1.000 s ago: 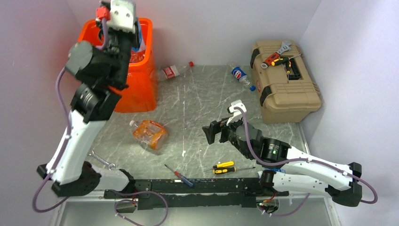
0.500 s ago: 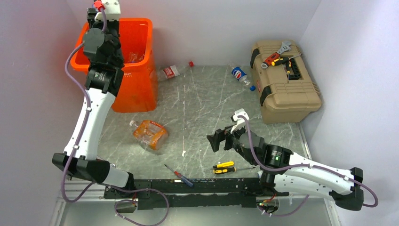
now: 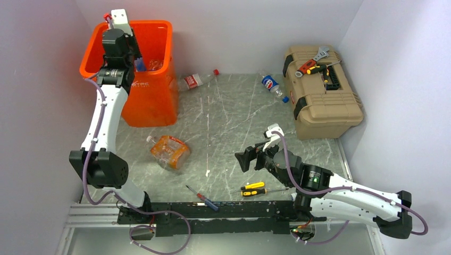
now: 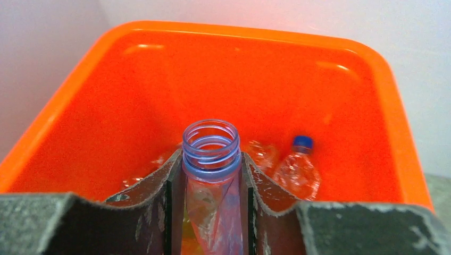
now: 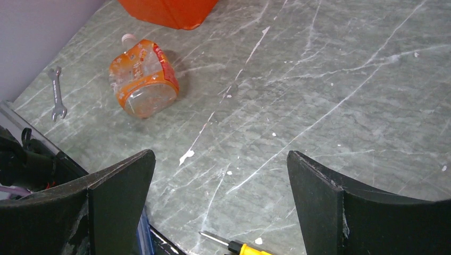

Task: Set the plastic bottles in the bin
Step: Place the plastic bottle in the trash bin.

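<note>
left gripper (image 4: 211, 155) clamped on capless bottle (image 4: 210, 142) over the bin (image 4: 255, 79), blue-cap bottle (image 4: 299, 171) already inside, right gripper (image 5: 220, 159) wide open, empty; orange-label bottle (image 3: 169, 151), red-label bottle (image 3: 194, 81), blue-label bottle (image 3: 272, 85) left on table (image 3: 228, 117).

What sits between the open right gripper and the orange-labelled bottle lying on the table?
Nothing: the right gripper and the orange-labelled bottle are parted by bare scratched table, shown in the right wrist view.

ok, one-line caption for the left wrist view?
Left gripper clamps an uncapped clear bottle over the orange bin, with a blue-capped bottle inside.
</note>
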Controlling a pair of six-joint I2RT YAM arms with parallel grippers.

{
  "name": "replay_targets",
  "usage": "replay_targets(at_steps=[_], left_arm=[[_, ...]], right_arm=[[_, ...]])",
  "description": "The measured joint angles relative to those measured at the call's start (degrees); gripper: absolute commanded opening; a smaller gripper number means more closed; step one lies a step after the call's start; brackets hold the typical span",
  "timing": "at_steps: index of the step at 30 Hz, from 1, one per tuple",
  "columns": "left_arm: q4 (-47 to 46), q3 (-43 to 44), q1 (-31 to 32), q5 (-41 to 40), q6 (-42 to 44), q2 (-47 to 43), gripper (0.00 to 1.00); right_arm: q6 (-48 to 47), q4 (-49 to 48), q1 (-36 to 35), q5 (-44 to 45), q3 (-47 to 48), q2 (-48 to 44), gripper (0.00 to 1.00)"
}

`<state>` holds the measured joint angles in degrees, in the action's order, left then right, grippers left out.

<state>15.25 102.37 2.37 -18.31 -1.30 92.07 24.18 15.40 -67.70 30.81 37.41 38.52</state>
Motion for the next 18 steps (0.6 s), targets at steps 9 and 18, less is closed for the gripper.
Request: replay_targets(at_steps=[9,18], left_arm=[[-0.9,-3.7,-3.4,17.0,-8.7,0.2,0.2],[1.3,-3.9,-3.6,14.4,-8.6,-0.2,1.0]], right_arm=[[0.0,0.0,0.0,0.0,0.0,1.2,1.0],[-0.4,0.0,0.0,0.0,0.0,1.8,1.0]])
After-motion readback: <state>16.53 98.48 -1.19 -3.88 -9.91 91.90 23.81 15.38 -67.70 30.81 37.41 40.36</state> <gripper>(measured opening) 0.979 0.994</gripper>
